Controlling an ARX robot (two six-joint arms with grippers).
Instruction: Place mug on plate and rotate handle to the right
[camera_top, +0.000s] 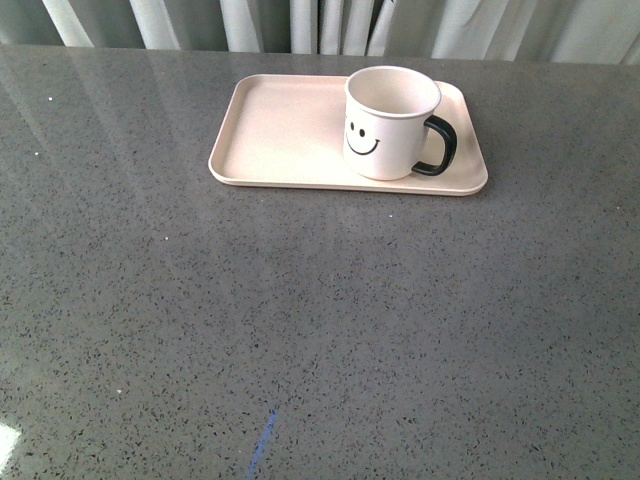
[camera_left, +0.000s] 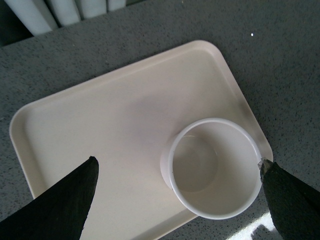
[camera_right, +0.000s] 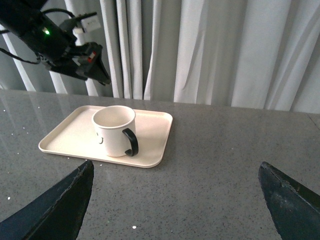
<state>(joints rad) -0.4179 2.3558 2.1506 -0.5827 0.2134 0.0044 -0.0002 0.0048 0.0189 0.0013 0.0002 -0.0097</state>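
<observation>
The white mug (camera_top: 388, 122) with a black smiley face stands upright on the right part of the pale pink plate (camera_top: 280, 140). Its black handle (camera_top: 438, 146) points right. No gripper shows in the front view. In the left wrist view my open left gripper (camera_left: 177, 170) hovers above the mug (camera_left: 212, 167) and plate (camera_left: 100, 120); the handle is hidden there. In the right wrist view my open right gripper (camera_right: 175, 172) is over bare table, well short of the mug (camera_right: 114, 130), its handle (camera_right: 131, 142) and the plate (camera_right: 65, 135). The left arm (camera_right: 55, 37) hangs above the plate.
Grey speckled table (camera_top: 300, 330) runs wide in front of the plate. White curtains (camera_right: 210, 50) hang behind the table's far edge. A short blue mark (camera_top: 263, 440) lies near the table's front.
</observation>
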